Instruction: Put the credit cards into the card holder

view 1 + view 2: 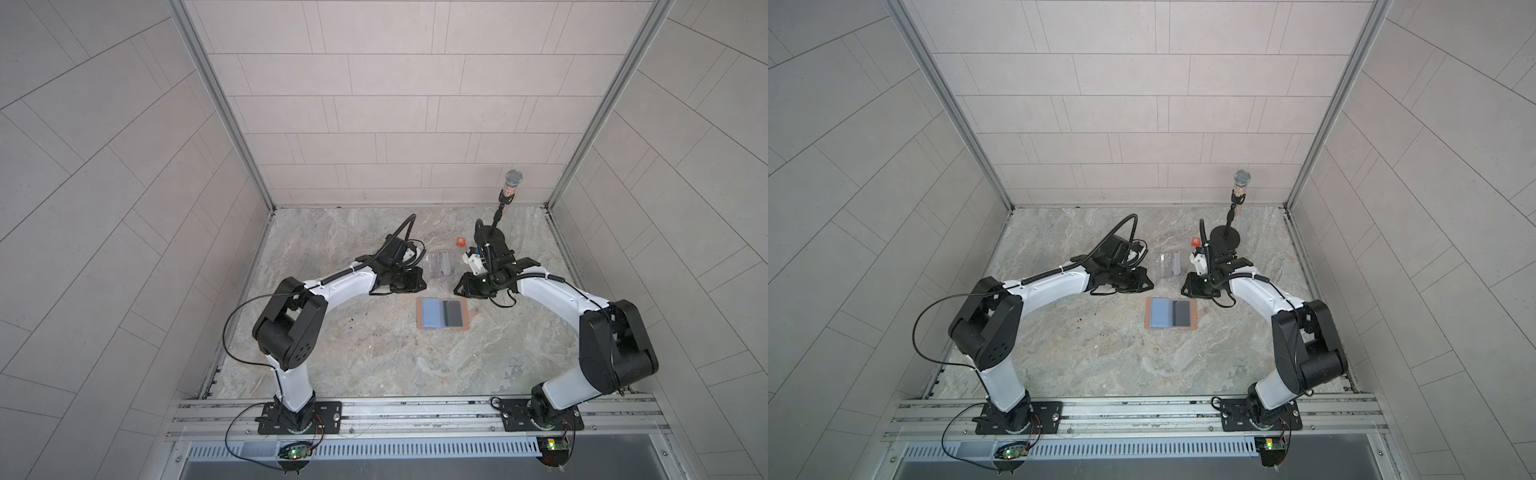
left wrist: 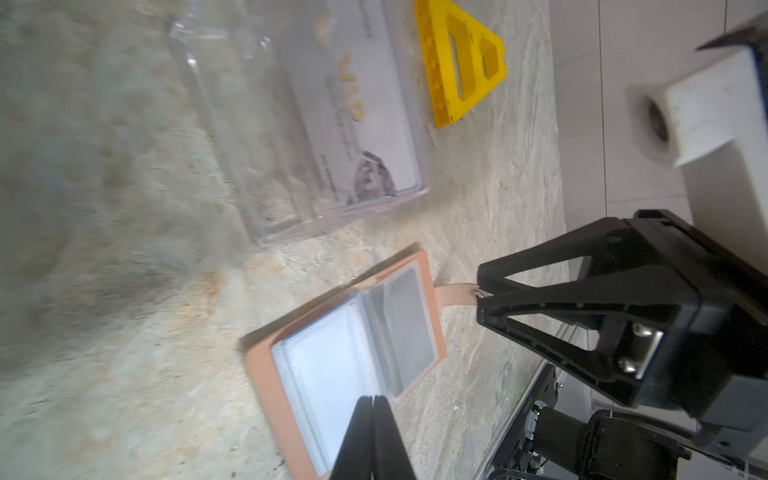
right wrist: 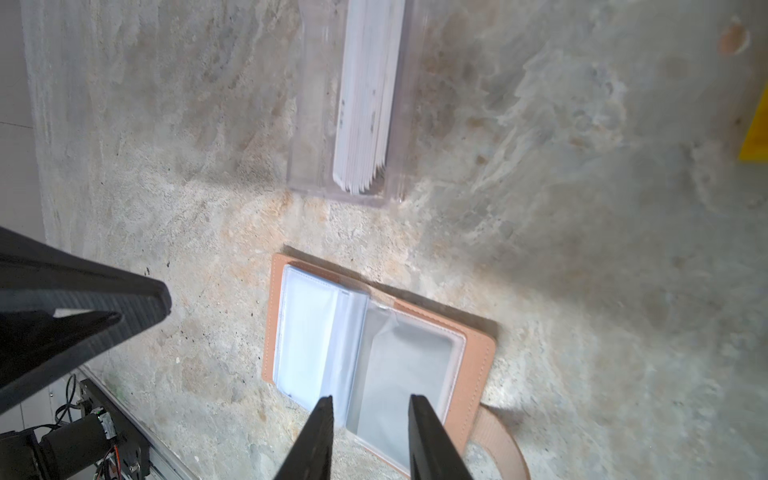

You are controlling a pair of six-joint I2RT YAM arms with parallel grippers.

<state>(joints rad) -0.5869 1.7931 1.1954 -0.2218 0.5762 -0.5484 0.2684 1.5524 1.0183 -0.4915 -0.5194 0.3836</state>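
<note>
Several credit cards in clear stand, card holder open

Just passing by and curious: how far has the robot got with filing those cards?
Done: the card holder lies open. In hand: nothing; the left gripper is shut, the right gripper open, both empty. Left: the credit cards stand in the clear stand.

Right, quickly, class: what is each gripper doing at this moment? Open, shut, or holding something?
Left gripper: shut, with nothing between its fingers.
Right gripper: open, holding nothing.
</note>
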